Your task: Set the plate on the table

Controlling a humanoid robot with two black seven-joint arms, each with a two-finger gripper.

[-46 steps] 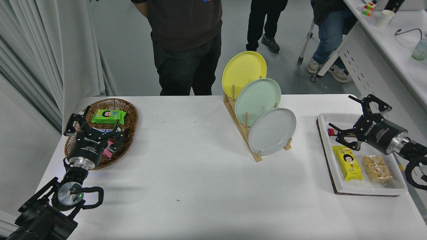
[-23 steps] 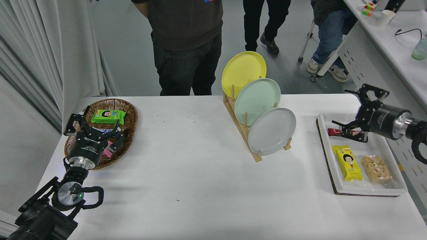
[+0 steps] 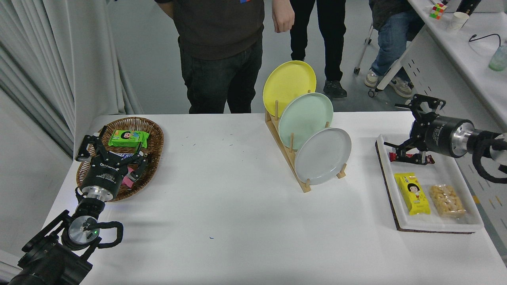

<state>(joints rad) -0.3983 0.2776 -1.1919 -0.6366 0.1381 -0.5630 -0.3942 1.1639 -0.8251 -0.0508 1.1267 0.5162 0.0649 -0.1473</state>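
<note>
The pale grey plate (image 3: 323,156) stands on edge in the front slot of a wooden rack (image 3: 292,158) on the white table (image 3: 237,206). A mint green plate (image 3: 305,119) and a yellow plate (image 3: 289,83) stand behind it in the same rack. My right gripper (image 3: 400,126) is open and empty, above the far end of the white tray, well to the right of the grey plate. My left gripper (image 3: 113,148) is parked open at the lower left, over a wicker basket.
A white tray (image 3: 455,178) at the right holds a red snack bar (image 3: 410,157), a yellow packet (image 3: 412,194) and a bag of snacks (image 3: 447,200). A wicker basket (image 3: 152,148) with a green packet (image 3: 128,138) sits at the left. People stand beyond the far edge.
My right gripper has moved slightly to the left over the white tray, staying open. A person's hand has come into view at the top. The plates have not moved.
</note>
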